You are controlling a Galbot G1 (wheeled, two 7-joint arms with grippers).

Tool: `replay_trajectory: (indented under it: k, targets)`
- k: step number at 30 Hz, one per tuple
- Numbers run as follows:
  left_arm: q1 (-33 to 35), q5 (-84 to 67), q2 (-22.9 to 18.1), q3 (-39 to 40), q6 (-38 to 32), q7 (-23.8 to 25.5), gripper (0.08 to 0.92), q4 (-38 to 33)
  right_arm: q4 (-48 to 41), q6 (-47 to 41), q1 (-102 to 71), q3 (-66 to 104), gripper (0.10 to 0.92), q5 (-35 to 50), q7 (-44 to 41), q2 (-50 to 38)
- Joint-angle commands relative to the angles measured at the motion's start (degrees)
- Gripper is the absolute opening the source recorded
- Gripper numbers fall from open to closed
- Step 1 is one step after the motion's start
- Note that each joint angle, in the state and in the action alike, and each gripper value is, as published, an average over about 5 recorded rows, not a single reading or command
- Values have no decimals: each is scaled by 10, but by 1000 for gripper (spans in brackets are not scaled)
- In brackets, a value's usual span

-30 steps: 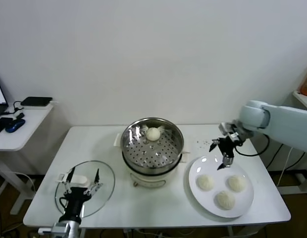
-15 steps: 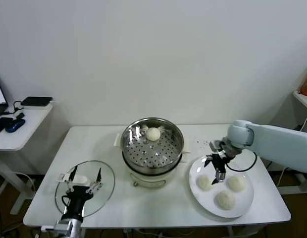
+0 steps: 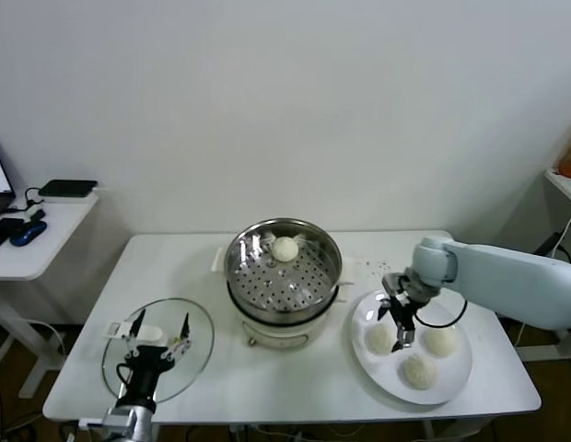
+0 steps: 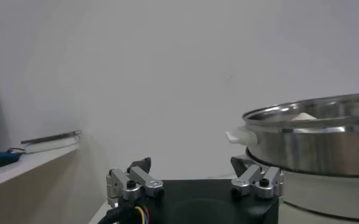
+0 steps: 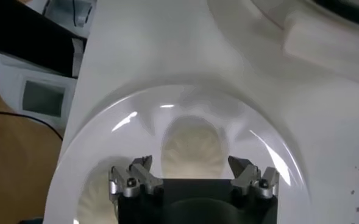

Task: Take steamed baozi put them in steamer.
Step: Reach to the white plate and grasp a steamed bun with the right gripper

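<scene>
While the right gripper hangs over the white plate with its jaws spread apart, it sits just above the bun nearest the steamer, empty and not yet clamped on anything. From the right wrist view, that steamed baozi lies between the two open fingers, though whether they touch it cannot be told. Three steamed baozi rest on the plate: the one under the gripper, one further right and one nearer the front edge. A fourth bun already lies inside the steamer, toward its far side, on the perforated floor. The left gripper is parked high at the front left of the white surface, over the glass lid, its jaws open and holding nothing
</scene>
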Motion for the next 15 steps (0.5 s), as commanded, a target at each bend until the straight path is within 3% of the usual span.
replay_trajectory:
  k: [1,15]
  targets:
    - [-1,1,-1,0,0,0,823,1,-16,0,-18,10,823,-17,-1,6]
    - [-1,0,0,-1,0,0,823,3,-29,2,-35,22,802,-29,-3,17]
